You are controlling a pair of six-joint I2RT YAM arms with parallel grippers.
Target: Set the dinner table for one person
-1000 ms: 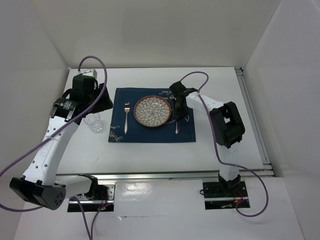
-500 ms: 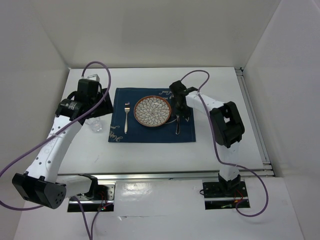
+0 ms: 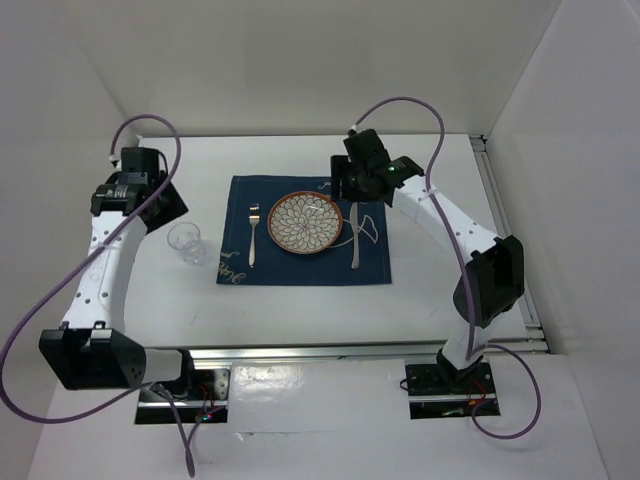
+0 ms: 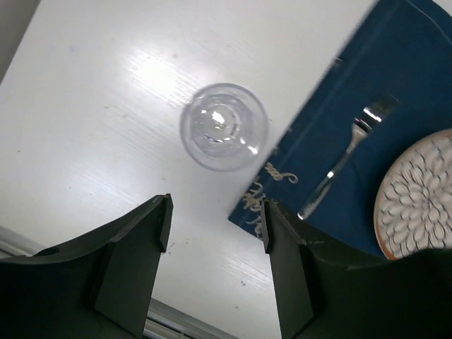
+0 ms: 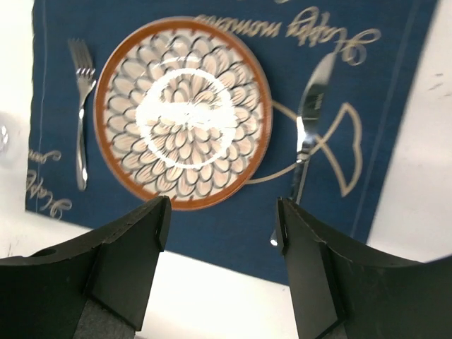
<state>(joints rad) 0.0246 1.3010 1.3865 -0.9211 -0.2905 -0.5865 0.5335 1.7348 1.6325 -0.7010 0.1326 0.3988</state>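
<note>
Spanning view: dinner table, plain white, somewhat glossy.

From where I stand I count one table, and on it one navy placemat. There is one patterned plate, one fork, one knife and one clear glass. That makes two pieces of cutlery in all. Two robot arms are here: the left arm and the right arm.
</note>
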